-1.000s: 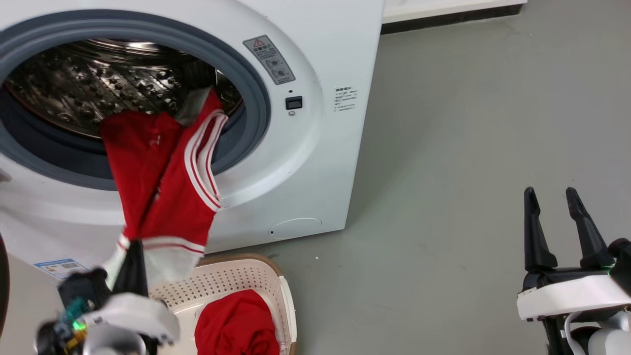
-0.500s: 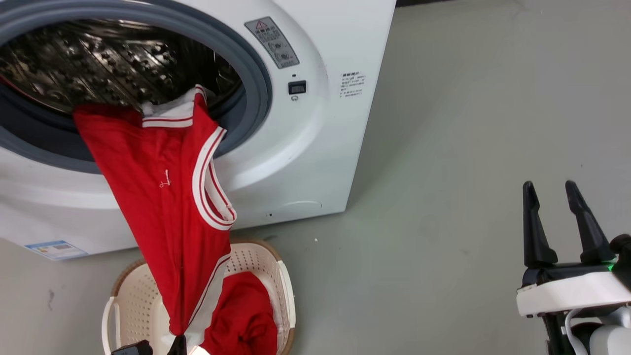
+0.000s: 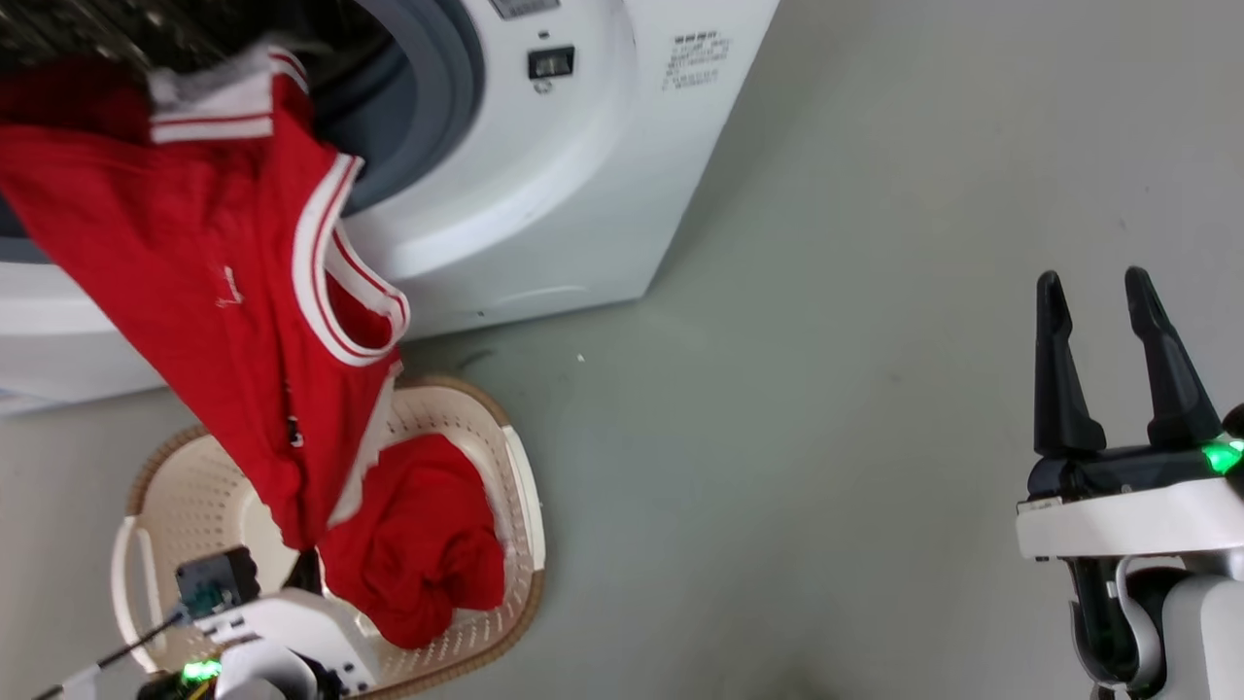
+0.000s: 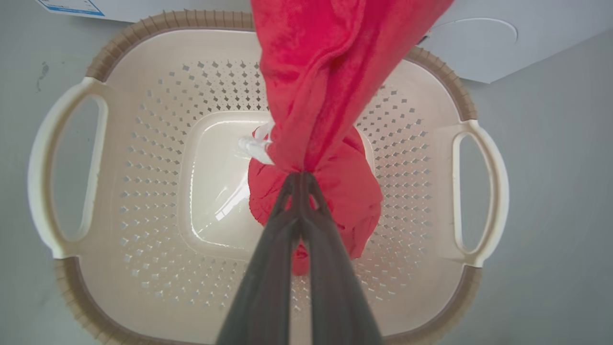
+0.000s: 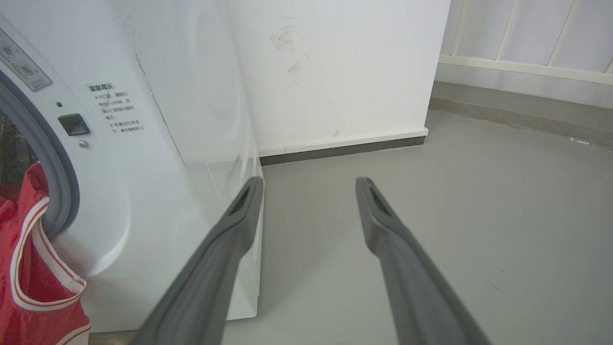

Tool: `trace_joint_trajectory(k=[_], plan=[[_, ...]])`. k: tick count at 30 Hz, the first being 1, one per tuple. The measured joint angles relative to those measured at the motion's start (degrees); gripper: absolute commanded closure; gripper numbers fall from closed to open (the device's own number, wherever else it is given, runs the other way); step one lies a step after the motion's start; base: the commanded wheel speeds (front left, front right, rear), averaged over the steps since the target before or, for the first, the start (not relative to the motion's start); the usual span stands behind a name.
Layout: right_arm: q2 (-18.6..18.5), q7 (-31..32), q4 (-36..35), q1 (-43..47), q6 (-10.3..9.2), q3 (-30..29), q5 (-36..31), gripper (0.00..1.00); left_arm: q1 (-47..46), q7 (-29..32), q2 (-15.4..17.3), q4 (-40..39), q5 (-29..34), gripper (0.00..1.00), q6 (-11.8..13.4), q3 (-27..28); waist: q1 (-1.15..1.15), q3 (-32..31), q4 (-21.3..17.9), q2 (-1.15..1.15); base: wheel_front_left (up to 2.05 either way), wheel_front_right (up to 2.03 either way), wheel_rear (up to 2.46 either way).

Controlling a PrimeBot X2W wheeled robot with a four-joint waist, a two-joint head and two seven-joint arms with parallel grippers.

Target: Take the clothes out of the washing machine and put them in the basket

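Observation:
A red sleeveless jersey (image 3: 204, 272) with white-and-red striped trim stretches from the washing machine (image 3: 525, 185) opening down to the cream basket (image 3: 520, 486) on the floor. My left gripper (image 4: 299, 176) is shut on the jersey's lower end (image 4: 325, 76), above the basket's middle (image 4: 158, 230). A plain red cloth (image 3: 418, 544) lies bunched in the basket's right part, and it shows under the fingers (image 4: 354, 201) in the left wrist view. My right gripper (image 3: 1108, 282) stands open and empty at the right, over bare floor. In the right wrist view the jersey (image 5: 28, 282) hangs from the grey door ring.
The basket stands on the grey floor just in front of the washer's lower front panel. A white wall (image 5: 335, 67) with a dark skirting runs behind the machine. Open floor (image 3: 826, 389) lies between the basket and my right arm.
The head camera has tilted down, so the washer sits higher in view. My left gripper has drawn the jersey further out and down, over the basket. The right gripper stays open.

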Motion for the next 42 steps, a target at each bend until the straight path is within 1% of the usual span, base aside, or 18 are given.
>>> trace_joint_trajectory(k=[6,12,17,22,24,25,29,36,40,42], plan=[[0.0,-1.5,0.9,-1.6,0.0,0.0,0.6,0.0,-6.9,-0.2,1.3,6.9,0.4,1.0,-2.0,0.5,0.0,5.5,-1.7,0.0,0.0,0.0,0.0],[0.0,-2.8,1.6,-3.0,0.0,0.0,1.3,0.0,-13.2,-0.2,2.7,11.4,0.4,1.0,-3.3,1.7,0.0,9.5,-2.9,0.0,0.0,0.0,0.0],[0.0,-3.4,2.3,-4.0,0.0,0.3,1.4,0.0,-17.6,-0.2,3.5,15.1,0.0,1.0,-4.9,1.9,0.0,11.3,-3.4,0.0,0.0,0.0,0.0],[0.0,-4.0,3.3,-4.9,0.0,0.7,1.9,0.0,-20.6,0.2,3.9,18.6,-0.6,1.0,-6.1,2.0,0.0,11.7,-3.8,0.0,0.0,0.0,0.0],[0.0,-4.1,4.0,-4.9,0.0,0.8,2.0,0.0,-20.9,0.4,3.9,19.6,-0.9,0.49,-6.4,2.0,0.0,11.4,-3.9,0.0,0.0,0.0,0.0],[0.0,-4.2,4.3,-4.9,0.0,0.9,2.0,0.0,-20.9,0.6,3.9,20.0,-1.0,0.0,-6.6,2.0,0.0,11.1,-4.0,0.0,0.0,0.0,0.0],[0.0,-4.7,5.6,-4.9,0.0,0.8,2.2,0.0,-20.4,0.5,3.4,21.0,-1.3,0.0,-7.0,1.8,0.0,9.2,-3.9,0.0,0.0,0.0,0.0],[0.0,-4.9,6.7,-3.9,0.0,0.4,1.8,0.0,-15.8,-0.2,1.6,20.6,-1.2,0.0,-7.7,1.9,0.0,3.6,-3.0,0.0,0.0,0.0,0.0],[0.0,-4.3,6.6,-2.5,0.0,-0.2,0.9,0.0,-12.7,-0.2,1.3,15.5,0.4,0.0,-7.6,2.3,-0.01,0.0,-1.9,0.0,0.0,0.0,0.0],[0.0,-3.8,6.4,-1.6,0.0,-0.5,0.6,0.0,-11.0,-0.2,1.1,11.9,1.7,0.0,-6.9,3.1,-0.01,-1.8,-1.3,0.0,0.0,0.0,0.0]])
